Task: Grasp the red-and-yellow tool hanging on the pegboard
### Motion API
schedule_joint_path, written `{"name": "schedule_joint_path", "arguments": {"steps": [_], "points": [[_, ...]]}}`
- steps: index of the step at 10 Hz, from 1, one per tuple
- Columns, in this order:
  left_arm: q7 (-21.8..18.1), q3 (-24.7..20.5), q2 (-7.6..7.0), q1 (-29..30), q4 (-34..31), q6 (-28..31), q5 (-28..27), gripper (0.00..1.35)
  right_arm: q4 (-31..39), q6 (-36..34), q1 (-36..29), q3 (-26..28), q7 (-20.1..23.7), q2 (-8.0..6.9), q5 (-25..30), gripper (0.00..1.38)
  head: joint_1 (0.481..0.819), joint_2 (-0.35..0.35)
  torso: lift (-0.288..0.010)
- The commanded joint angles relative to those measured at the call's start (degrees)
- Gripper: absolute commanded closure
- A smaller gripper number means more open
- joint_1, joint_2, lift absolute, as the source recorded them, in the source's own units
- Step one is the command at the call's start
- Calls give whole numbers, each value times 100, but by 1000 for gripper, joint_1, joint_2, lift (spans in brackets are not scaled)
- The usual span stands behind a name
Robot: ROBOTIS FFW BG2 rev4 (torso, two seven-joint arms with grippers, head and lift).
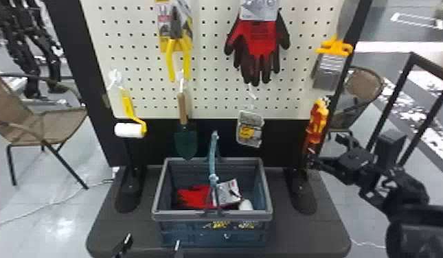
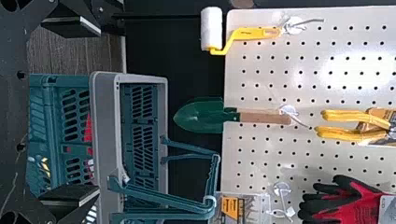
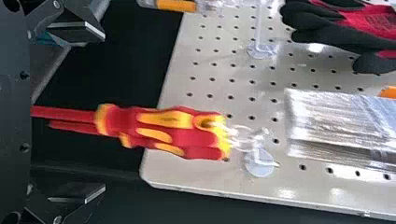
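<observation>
Pegboard (image 1: 213,85), red-and-yellow tool (image 1: 316,123), right gripper (image 1: 310,161) beneath.

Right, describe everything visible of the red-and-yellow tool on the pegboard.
The red-and-yellow tool looks like two screwdrivers together: glossy red handles with yellow patches, plastic by the look, and thin red shafts. It hangs handles up, shafts down, from a clear hook at the lower right corner of the pegboard, under a silvery pack. The right gripper has its jaws open either side of the shafts, touching nothing.
</observation>
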State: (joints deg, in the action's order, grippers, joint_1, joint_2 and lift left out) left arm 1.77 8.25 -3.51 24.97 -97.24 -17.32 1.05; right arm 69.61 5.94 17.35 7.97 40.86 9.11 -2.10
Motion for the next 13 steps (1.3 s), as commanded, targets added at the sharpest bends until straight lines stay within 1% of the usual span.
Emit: {"name": "schedule_joint_path", "arguments": {"steps": [1,3,4,5,7,8,9,13], "points": [[-1,28,0,-54,39,0,0,122,-105,-76,251,-155,1,30,0,162,549,0,-100],[-10,63,-27,-98,57,0,9,122,-175,-146,392,-269,1,3,17,167,549,0,-100],[-10,63,-18,-107,65,0,18,122,-211,-155,410,-296,1,-5,0,194,549,0,-100],[-10,63,-9,-107,74,0,18,122,-219,-163,427,-296,-8,-5,-9,343,549,0,-100],[-10,63,-9,-107,74,-9,18,122,-211,-216,436,-287,-43,-5,-88,880,549,0,-100],[-10,63,-9,-107,74,-17,18,122,-131,-216,401,-278,-157,-5,-106,1204,549,0,-100],[-10,63,-18,-107,74,-17,18,122,-52,-225,357,-278,-236,-5,-97,1291,549,0,-100],[-10,63,-27,-107,74,-17,18,122,-44,-260,330,-278,-236,-32,-97,1292,549,0,-100]]}}
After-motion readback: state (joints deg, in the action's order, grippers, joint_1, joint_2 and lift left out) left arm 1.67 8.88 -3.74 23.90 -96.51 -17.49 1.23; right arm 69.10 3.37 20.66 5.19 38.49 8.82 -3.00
